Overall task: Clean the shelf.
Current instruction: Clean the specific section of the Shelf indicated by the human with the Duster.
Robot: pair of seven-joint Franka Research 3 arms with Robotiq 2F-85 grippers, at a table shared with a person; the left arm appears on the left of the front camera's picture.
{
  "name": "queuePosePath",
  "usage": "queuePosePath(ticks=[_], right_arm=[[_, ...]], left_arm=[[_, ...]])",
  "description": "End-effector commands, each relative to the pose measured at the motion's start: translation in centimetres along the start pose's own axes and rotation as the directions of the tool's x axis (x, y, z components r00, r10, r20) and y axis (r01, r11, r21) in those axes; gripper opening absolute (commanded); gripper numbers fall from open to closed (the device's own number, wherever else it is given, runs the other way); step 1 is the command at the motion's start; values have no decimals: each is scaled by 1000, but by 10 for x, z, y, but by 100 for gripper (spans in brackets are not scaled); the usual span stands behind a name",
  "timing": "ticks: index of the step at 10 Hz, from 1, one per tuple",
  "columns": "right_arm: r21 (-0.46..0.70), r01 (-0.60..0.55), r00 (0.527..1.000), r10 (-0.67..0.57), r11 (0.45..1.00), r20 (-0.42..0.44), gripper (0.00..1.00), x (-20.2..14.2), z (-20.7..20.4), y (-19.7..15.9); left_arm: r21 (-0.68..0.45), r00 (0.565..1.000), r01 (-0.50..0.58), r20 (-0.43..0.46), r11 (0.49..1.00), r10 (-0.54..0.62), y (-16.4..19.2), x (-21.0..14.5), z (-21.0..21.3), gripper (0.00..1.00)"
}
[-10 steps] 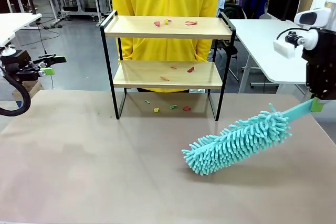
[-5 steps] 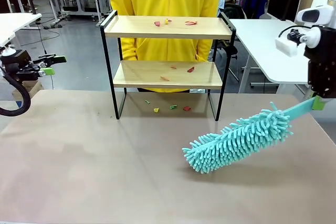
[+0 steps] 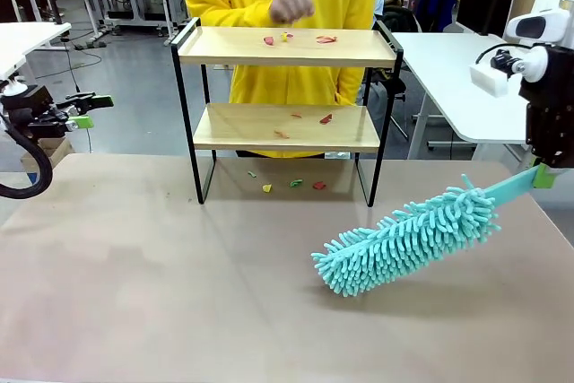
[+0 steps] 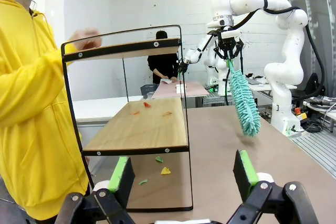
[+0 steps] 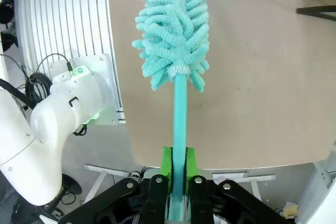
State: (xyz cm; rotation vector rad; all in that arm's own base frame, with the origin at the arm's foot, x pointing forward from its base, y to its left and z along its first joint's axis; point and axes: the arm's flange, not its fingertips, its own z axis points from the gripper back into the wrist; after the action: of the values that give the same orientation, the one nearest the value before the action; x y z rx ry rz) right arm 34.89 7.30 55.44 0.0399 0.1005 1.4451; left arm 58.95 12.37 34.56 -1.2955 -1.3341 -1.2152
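R gripper [image 5: 178, 171] clamped on duster [image 3: 408, 239] handle, right of shelf [image 3: 233, 45] — L gripper [image 4: 181, 174] jaws wide, left of shelf.

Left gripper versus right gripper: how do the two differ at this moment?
The left gripper is wide open and empty; the right gripper is shut on the handle of the teal duster. The left gripper lies level off the left side of the table, aimed toward the shelf; the right gripper points down near the table's right edge. Both are black with green pads.
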Motion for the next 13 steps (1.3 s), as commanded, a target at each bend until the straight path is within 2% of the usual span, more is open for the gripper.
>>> queuePosePath(ticks=[1, 13], right_arm=[[-9, -1, 1000, 1, 1000, -5, 13, -3, 2, 1], [-9, -1, 1000, 1, 1000, -5, 13, -3, 2, 1]], left_arm=[[1, 1000, 7, -5, 1000, -7, 0, 3, 0, 100], [1, 1000, 7, -5, 1000, -7, 0, 3, 0, 100]])
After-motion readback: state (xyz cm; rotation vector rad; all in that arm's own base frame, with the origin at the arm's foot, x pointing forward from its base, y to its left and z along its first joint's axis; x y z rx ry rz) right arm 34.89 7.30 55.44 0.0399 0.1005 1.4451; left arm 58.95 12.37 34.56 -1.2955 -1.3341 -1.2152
